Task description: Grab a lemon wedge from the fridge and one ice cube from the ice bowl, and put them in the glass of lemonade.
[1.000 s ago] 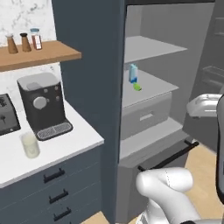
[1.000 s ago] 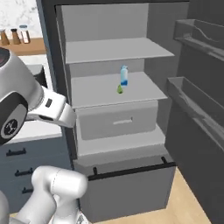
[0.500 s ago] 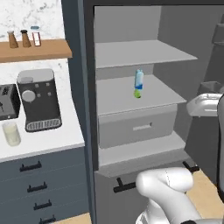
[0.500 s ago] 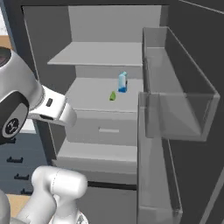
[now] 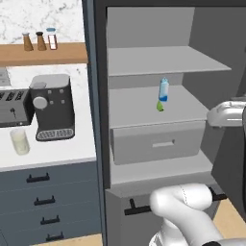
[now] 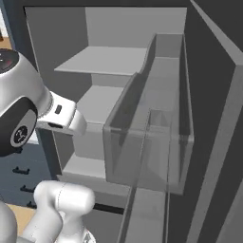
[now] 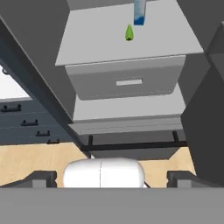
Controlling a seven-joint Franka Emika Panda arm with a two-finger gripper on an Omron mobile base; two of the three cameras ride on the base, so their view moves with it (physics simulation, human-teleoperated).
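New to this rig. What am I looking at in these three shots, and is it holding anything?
It is a simulated kitchen with a white robot arm on a base that drives. Two cameras sit on the base behind the arm, one to its left and one to its right; the third sits on the hand and looks along the gripper.

The fridge stands open. On its middle shelf are a small green wedge, presumably the lemon wedge, and a blue and white bottle right behind it, above a grey drawer. On the white counter to the left stand a coffee machine, a toaster and the glass of lemonade.

The jaws are open and hold nothing.
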